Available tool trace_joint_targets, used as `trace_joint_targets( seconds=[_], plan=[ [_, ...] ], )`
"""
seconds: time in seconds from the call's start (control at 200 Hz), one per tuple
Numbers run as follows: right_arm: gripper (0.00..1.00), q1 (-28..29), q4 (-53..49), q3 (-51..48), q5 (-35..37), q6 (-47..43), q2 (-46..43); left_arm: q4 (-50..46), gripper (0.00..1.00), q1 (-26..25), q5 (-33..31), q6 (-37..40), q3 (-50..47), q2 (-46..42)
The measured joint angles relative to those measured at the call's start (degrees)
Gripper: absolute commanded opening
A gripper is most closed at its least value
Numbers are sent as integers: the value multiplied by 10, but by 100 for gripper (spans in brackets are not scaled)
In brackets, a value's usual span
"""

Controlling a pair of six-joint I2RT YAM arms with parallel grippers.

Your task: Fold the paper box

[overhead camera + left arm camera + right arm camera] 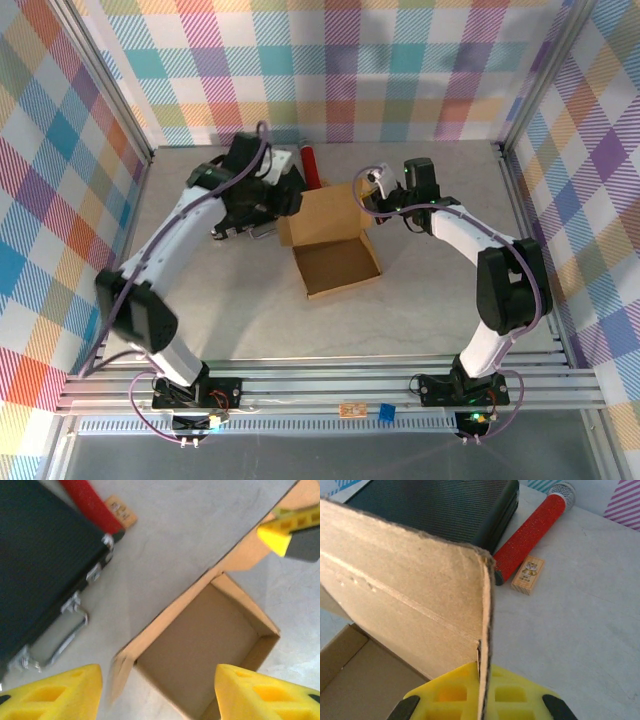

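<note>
1. Plaid walls (400, 60) in pastel checks surrounded your pale, mottled table (230, 310).
2. Your paper box (335, 262), plain brown corrugated cardboard, sat mid-table between the arms. Its shallow tray opened upward with its long axis roughly left to right, and a flap stood upright at the far edge.
3. Beyond it lay a black ribbed case (435, 505) with a metal handle.
4. Beside the case lay a glittery red cylinder (530, 535).
5. A small wooden block (527, 575) bore a printed picture, with no readable writing.
6. Your right gripper (482, 695) was clenched on the flap's edge. Your left gripper (160, 692) hung released, its yellow fingers spread wide near the case's right end.
</note>
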Motion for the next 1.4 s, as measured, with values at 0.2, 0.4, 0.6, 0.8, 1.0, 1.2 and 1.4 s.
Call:
trace_joint_targets(
  seconds=[0.2, 0.4, 0.6, 0.8, 1.0, 1.2, 1.4],
  plan=[
    [0, -3, -2, 0, 0, -4, 0, 19, 65, 41, 24, -13, -134, -67],
    [0, -4, -2, 0, 0, -4, 0, 55, 65, 45, 41, -12, -138, 19],
    [0, -4, -2, 0, 0, -3, 0, 87, 60, 43, 42, -10, -126, 54],
    [0, -4, -2, 0, 0, 1, 0, 98, 47, 24, 33, -2, -85, 92],
    [0, -3, 0, 0, 15, 12, 0, 98, 38, 2, -5, -17, -80, 98],
    [0, 2, 7, -6, 37, 29, -3, 103, 48, -6, -39, -50, -86, 97],
    [0, 2, 9, -26, 50, 43, -7, 128, 47, -8, -40, -86, -127, 86]
  ],
)
